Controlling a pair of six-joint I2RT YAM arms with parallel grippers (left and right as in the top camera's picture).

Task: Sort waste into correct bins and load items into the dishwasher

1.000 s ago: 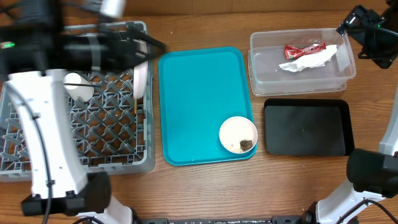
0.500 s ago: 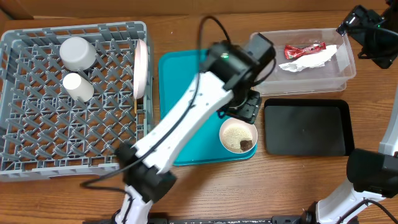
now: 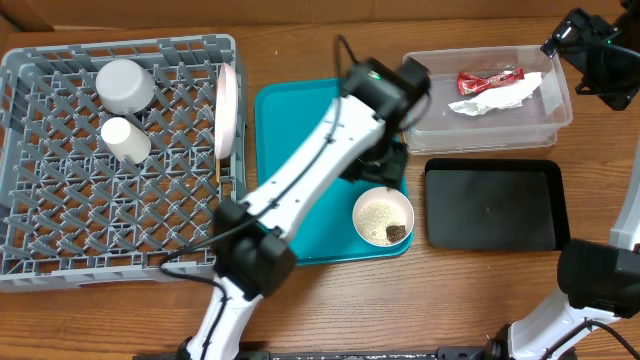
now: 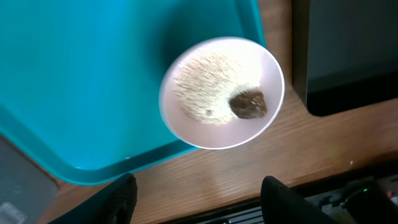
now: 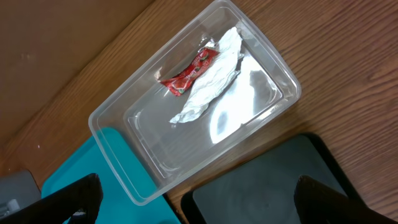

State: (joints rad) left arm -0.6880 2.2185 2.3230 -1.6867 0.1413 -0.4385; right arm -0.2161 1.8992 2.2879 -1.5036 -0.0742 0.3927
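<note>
A small white bowl (image 3: 383, 216) holding white grains (image 4: 205, 93) and a brown lump (image 4: 249, 104) sits on the front right corner of the teal tray (image 3: 300, 170). My left gripper (image 3: 385, 165) hovers just behind and above the bowl (image 4: 221, 93), open and empty (image 4: 202, 202). The clear tub (image 3: 487, 120) holds the red wrapper (image 3: 490, 78) and the white napkin (image 3: 495, 98); both show in the right wrist view (image 5: 189, 73) (image 5: 208, 87). My right gripper (image 3: 585, 50) is high at the back right, open and empty (image 5: 202, 205). The black tray (image 3: 490, 205) is bare.
The grey dish rack (image 3: 60, 240) at the left holds a white cup (image 3: 125, 140), a pale upturned bowl (image 3: 125, 85), a plate (image 3: 227, 110) on edge and a thin wooden stick (image 3: 217, 170). My left arm (image 3: 300, 200) crosses the teal tray.
My left arm has swung from over the dish rack to the right across the teal tray. It now hangs over the small white bowl. The right arm has not moved.
</note>
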